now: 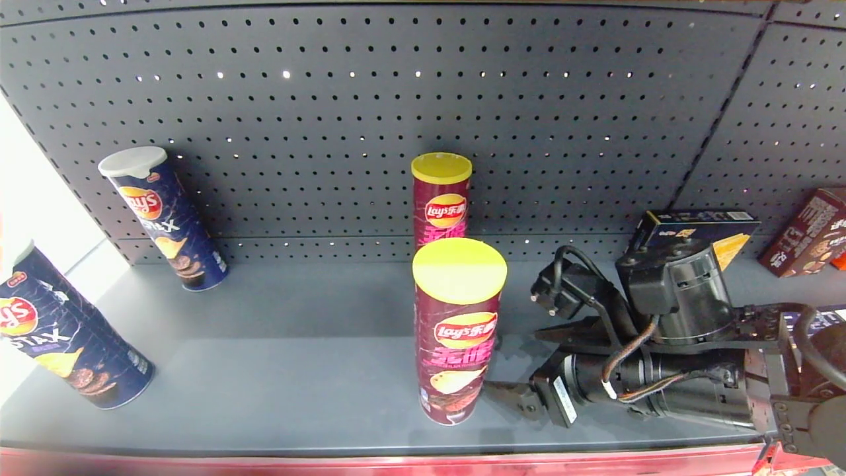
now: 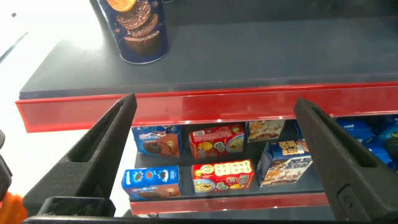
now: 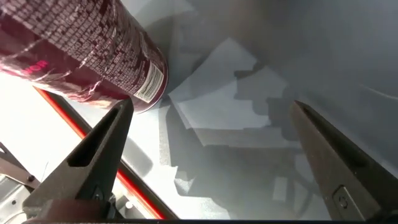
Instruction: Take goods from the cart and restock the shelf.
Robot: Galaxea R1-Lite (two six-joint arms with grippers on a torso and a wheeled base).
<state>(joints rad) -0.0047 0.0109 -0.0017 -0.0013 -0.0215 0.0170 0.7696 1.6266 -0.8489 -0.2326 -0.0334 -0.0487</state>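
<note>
Two maroon chip cans with yellow lids stand on the grey shelf [image 1: 297,357], one near the front [image 1: 456,330] and one at the back [image 1: 441,198]. My right gripper [image 1: 515,362] is open, low over the shelf just right of the front can, with nothing between its fingers. In the right wrist view the can's base [image 3: 81,50] lies just beyond one fingertip of that gripper [image 3: 211,107]. My left gripper [image 2: 216,106] is open and empty in front of the shelf's red edge strip [image 2: 205,102]. A blue chip can [image 2: 138,31] stands on the shelf above it.
Two blue chip cans stand at the left, one at the back [image 1: 165,218] and one at the front corner [image 1: 59,337]. A dark blue box [image 1: 694,228] and a maroon box [image 1: 806,231] lean at the back right. Snack boxes [image 2: 214,158] fill the lower shelf.
</note>
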